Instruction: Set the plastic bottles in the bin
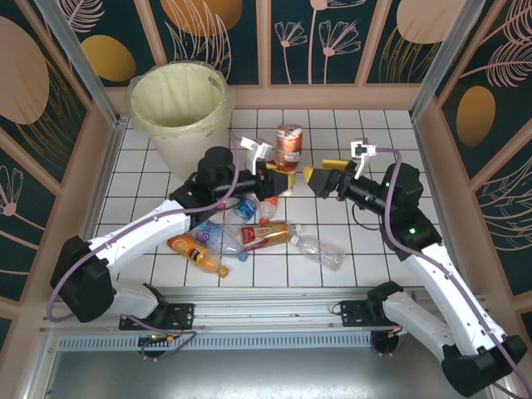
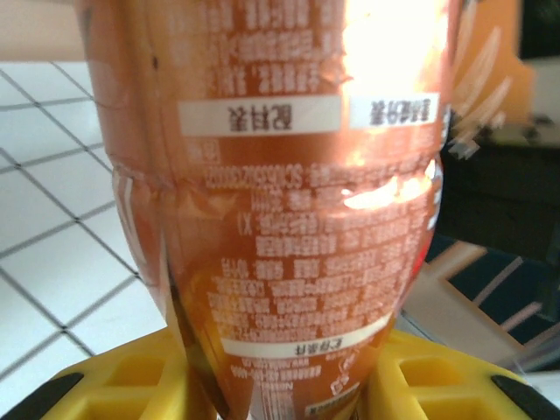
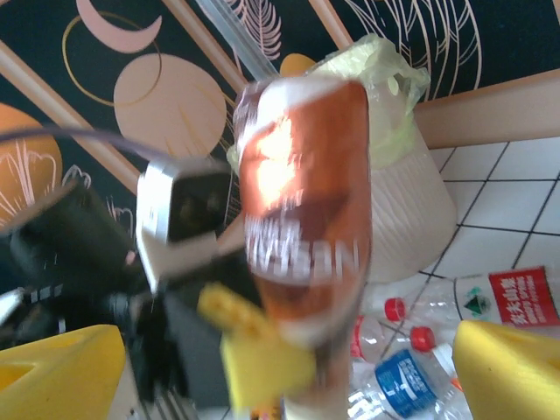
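A brown plastic bottle with an orange-brown label stands upright above the tiles, with my left gripper shut on its lower end. In the left wrist view this bottle sits squeezed between the yellow fingers. My right gripper is open just right of it, holding nothing. The right wrist view has the same bottle blurred ahead of the right gripper, whose fingertips stand wide apart. The cream bin with its pale yellow bag stands at the back left. Several bottles lie on the tiles near the front.
An orange bottle, a blue-labelled clear one and a clear one lie between the arms. Patterned walls close in the tiled table on three sides. In the right wrist view the bin stands behind the held bottle.
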Robot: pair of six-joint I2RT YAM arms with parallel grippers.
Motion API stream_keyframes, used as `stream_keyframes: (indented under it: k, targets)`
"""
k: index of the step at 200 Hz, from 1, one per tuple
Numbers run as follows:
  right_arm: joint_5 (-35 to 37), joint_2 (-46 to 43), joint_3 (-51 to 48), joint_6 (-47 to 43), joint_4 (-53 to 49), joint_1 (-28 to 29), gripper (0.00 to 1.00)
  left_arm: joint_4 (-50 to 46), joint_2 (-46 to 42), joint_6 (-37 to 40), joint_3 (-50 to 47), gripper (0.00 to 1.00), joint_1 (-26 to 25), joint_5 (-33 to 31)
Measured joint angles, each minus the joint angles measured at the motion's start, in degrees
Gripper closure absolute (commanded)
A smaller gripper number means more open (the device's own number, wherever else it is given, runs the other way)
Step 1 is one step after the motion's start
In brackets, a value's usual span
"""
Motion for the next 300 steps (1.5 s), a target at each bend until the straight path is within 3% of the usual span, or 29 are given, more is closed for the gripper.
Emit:
stream_keyframes:
  k: [41,101,177,244,300]
  targets:
    - [0.5,-4.2,-0.2,-5.7,-10.6,0.0,0.02,-12.9,0.0,6.2,10.3,0.6,5.6,-5.7]
    - [5.5,-4.9,-5.2,-6.5,-20.0,0.2,0.01,-26.7,1.4,13.7,24.4,0.6,16.1,-14.8]
    - [11.6,-0.3,-6.4,-7.3,-24.9,1.9,0.01,-38.8,14.9,17.7,41.1,0.57,30.1,-22.0]
    - [15.7,5.3,-6.4,-7.3,-27.5,3.6,0.01,-47.8,27.2,19.1,52.3,0.55,32.2,-26.9]
    - [20.9,12.5,-6.3,-7.3,-30.6,6.7,0.01,-52.8,31.4,19.6,56.3,0.47,32.5,-28.4]
